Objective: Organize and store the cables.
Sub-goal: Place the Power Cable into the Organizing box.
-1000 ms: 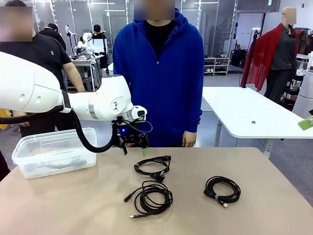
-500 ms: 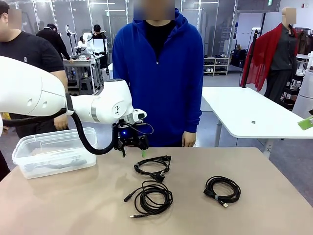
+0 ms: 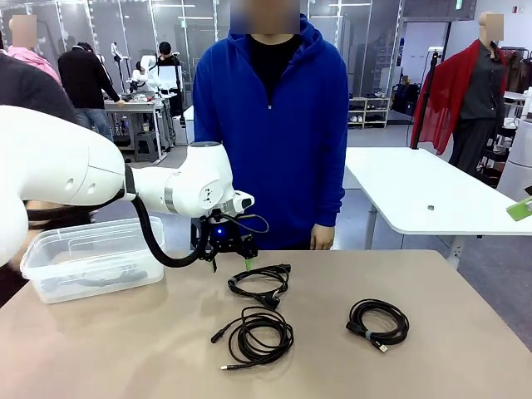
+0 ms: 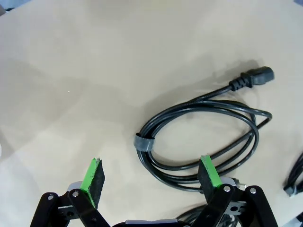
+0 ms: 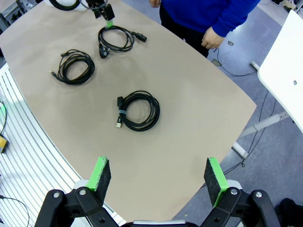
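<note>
Three black coiled cables lie on the tan table [image 3: 465,349]: a far one [image 3: 268,297], a near one [image 3: 249,342] and one to the right [image 3: 366,331]. My left gripper [image 3: 230,264] hangs open just above the table, at the far-left rim of the far coil. In the left wrist view that coil [image 4: 189,108], bound by a grey tie [image 4: 143,143], lies partly between my open left gripper's [image 4: 152,177] fingers. My right gripper [image 5: 158,177] stands open high above the table, well short of all three cables [image 5: 154,111], [image 5: 90,71], [image 5: 140,37].
A clear plastic bin [image 3: 91,241] sits at the table's left edge, with something dark inside. A person in a blue hoodie [image 3: 274,125] stands at the far edge, hands down at the sides. A white table [image 3: 416,191] stands behind on the right.
My left gripper has shifted a little right and down, closer to the far coil. The cables and the person have not moved.
</note>
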{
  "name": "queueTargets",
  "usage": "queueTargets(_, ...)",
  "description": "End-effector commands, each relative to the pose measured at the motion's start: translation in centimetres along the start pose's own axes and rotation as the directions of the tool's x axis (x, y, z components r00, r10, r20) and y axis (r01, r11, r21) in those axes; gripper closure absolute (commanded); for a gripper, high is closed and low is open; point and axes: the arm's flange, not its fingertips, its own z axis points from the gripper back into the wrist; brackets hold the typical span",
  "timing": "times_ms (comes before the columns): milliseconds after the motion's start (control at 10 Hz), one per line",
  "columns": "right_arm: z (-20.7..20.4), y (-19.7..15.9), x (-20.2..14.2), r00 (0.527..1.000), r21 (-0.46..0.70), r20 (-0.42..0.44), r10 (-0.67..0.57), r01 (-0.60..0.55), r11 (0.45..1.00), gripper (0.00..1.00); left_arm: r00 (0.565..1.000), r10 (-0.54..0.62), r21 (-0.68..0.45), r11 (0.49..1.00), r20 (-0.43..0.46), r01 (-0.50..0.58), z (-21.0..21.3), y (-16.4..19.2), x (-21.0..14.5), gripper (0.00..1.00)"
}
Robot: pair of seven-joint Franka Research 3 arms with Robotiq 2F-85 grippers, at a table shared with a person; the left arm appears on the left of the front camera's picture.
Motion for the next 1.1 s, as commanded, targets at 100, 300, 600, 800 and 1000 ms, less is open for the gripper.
queueTargets(100,-0.1,-0.1,-0.2,1.0,0.006,0.004,0.005,-0.005,1.0,0.0,0.999,0.034,0.087,0.996,0.021,-0.036,-0.6,-0.5,0.6,0.0)
queueTargets(300,-0.1,-0.1,-0.2,1.0,0.006,0.004,0.005,-0.005,1.0,0.0,0.999,0.027,0.098,0.995,0.041,-0.031,-1.4,-0.6,0.9,0.0)
queueTargets(600,-0.1,-0.1,-0.2,1.0,0.006,0.004,0.005,-0.005,1.0,0.0,0.999,0.032,0.095,0.995,0.027,-0.035,-2.7,-0.7,1.0,0.0)
queueTargets(800,-0.1,-0.1,-0.2,1.0,0.006,0.004,0.005,-0.005,1.0,0.0,0.999,0.034,0.102,0.994,0.023,-0.036,-3.0,-0.8,0.9,0.0)
queueTargets(1000,-0.1,-0.1,-0.2,1.0,0.006,0.004,0.005,-0.005,1.0,0.0,1.0,0.028,0.102,0.994,0.003,-0.028,-3.2,-1.2,1.0,0.0)
